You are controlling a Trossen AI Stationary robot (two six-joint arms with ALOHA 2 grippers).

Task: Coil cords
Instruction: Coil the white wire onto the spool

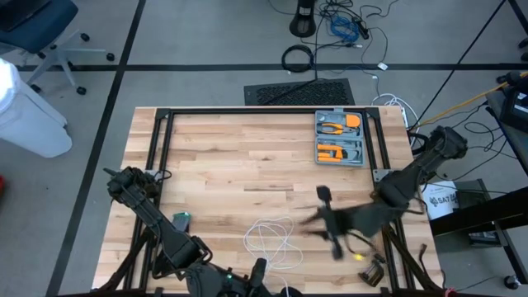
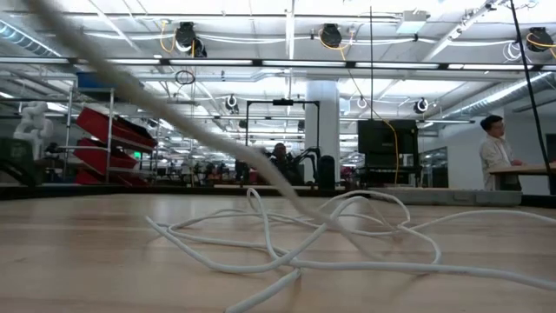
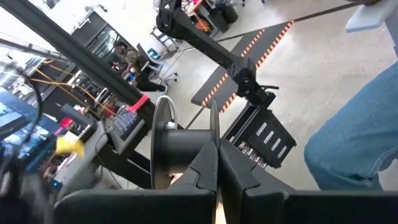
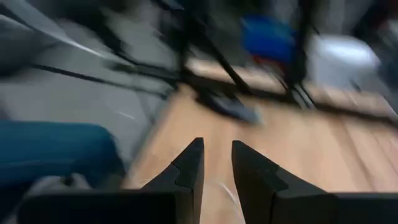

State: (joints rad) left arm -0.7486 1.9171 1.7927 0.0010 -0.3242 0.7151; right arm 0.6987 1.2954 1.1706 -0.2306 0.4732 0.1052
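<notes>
The white cord [image 1: 272, 239] lies in loose loops on the wooden table near its front edge. It also shows in the low view [image 2: 347, 228]. One stretch [image 2: 174, 113] rises from the loops toward the near left. My left gripper [image 1: 261, 266] is at the table's near edge and is shut on the rim of a black spool; its wrist view [image 3: 217, 163] looks out into the room. My right gripper [image 1: 309, 220] is blurred, just right of the loops. It is open in its wrist view [image 4: 216, 158] with nothing plainly between its fingers. My left gripper pinches the spool's thin rim between its two shut fingers. The cord curves over at the spool. In the low view one stretch of cord slants down to the loops, which lie on the table.
A grey tray of orange-handled tools [image 1: 340, 139] stands at the far right. Black frame rails [image 1: 161, 148] run along the table's sides. Small items lie at the near right corner [image 1: 371, 271]. A person's jeans leg [image 3: 354, 137] is close by; another person [image 2: 497, 152] stands far off.
</notes>
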